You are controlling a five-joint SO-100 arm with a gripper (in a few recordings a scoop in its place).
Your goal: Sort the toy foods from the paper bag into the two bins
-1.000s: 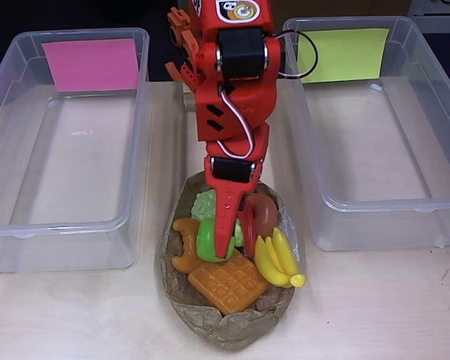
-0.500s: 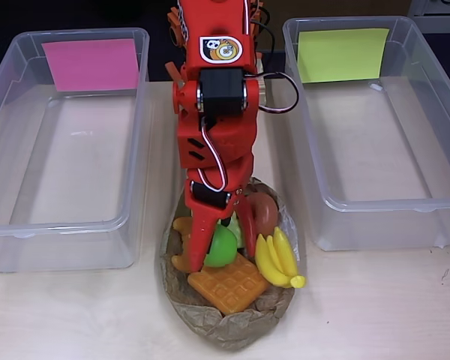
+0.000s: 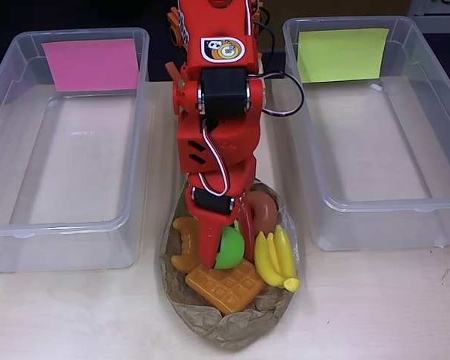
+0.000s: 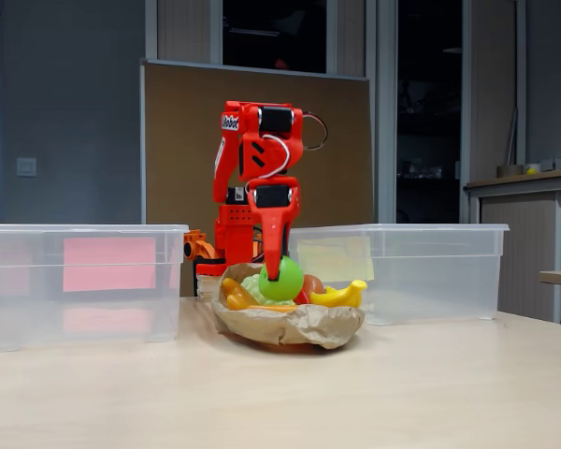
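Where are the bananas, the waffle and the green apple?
bananas [image 3: 276,259], overhead view, middle of the yellow bunch.
waffle [image 3: 226,286], overhead view, centre of the orange grid.
green apple [image 4: 286,279], fixed view, round front, between the hand's fingers.

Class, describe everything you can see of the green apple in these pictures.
The green apple is a small, smooth, glossy ball of bright green plastic. It sits in the gripper, with a red finger down its left side in the overhead view. In the fixed view the apple sits just above the other toys in the paper bag, beside the croissant and bananas.
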